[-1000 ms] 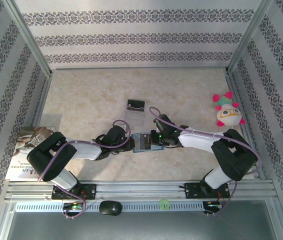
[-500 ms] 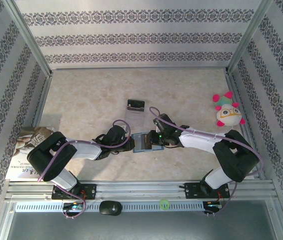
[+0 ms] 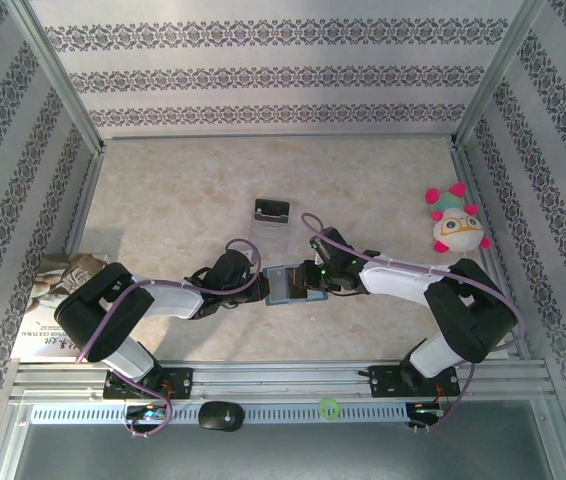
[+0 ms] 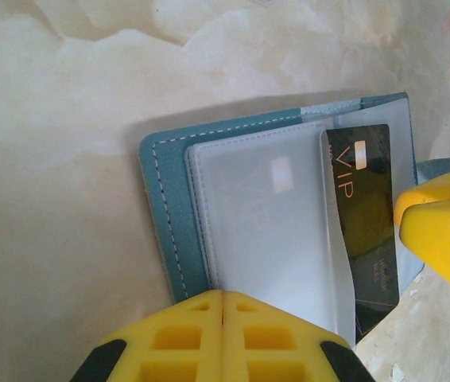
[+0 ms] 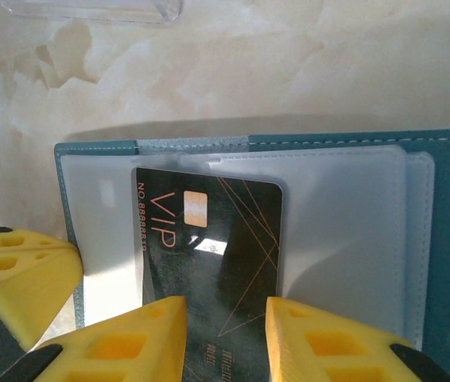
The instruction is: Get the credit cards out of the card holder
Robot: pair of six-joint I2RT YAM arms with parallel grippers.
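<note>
The teal-blue card holder [image 3: 285,283] lies open on the table between both arms, its frosted sleeves [image 4: 265,231] facing up. A black VIP credit card [image 5: 209,239] sticks partway out of a sleeve, also seen as the dark card [image 4: 368,207] in the left wrist view. My right gripper [image 5: 225,338] is open, its two yellow fingers straddling the card's near end just above it. My left gripper [image 4: 223,296] is shut, its tips set against the holder's edge [image 4: 165,215] at the opposite side. In the top view the left gripper [image 3: 259,285] and right gripper [image 3: 310,282] flank the holder.
A clear plastic stand with a black piece [image 3: 271,212] stands just behind the holder. A pink and white plush toy [image 3: 456,222] sits at the right wall. A printed booklet [image 3: 58,300] lies at the left edge. Metal frame rails enclose the table.
My right gripper's jaws have parted from shut to open over the card. The left gripper and the holder have stayed put.
</note>
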